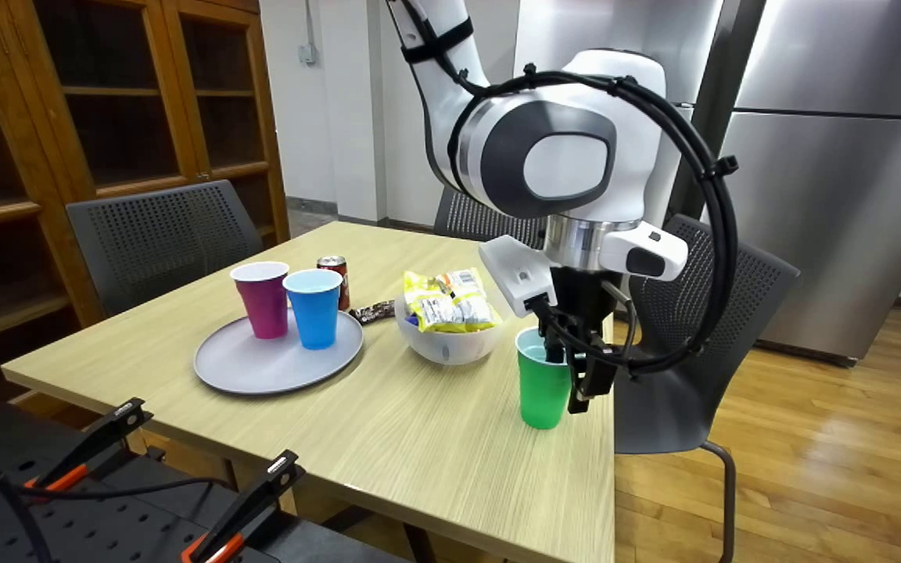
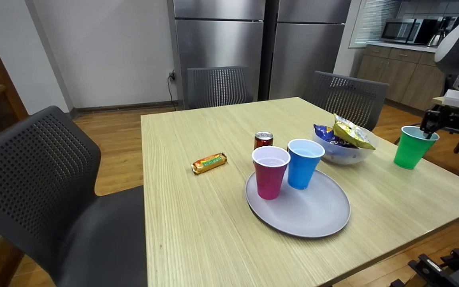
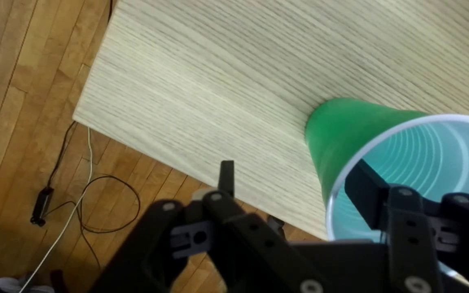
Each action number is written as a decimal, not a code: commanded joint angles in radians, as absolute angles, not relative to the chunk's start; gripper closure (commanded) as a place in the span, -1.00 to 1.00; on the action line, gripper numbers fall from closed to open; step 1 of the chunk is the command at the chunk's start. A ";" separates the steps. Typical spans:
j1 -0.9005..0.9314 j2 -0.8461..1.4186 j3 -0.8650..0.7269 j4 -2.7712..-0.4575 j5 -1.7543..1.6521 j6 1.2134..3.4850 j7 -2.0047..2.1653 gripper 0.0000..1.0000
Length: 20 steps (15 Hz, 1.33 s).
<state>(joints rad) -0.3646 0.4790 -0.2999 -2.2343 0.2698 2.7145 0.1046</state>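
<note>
The hand (image 3: 292,177) is spread wide, nothing gripped; one finger is set inside the green cup (image 3: 336,134), the other outside; the cup is supported by the tabletop (image 3: 202,101) beneath.

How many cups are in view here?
3: the purple cup and blue cup stand on the gray plate; the green cup is on the table, one finger of the tool inside it. No others show.

The tool (image 2: 444,140) has one finger (image 2: 428,125) inside the green cup (image 2: 412,150).
</note>
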 commanded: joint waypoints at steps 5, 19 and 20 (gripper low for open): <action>-0.438 0.432 -0.248 -2.223 0.300 2.672 0.052 0.77; -0.456 0.186 -0.215 -2.495 0.394 2.709 -0.165 0.98; -0.451 0.166 -0.216 -2.522 0.396 2.711 -0.172 0.98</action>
<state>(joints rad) -0.4503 0.2681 -0.2296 -2.4155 0.3670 2.7015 -0.1159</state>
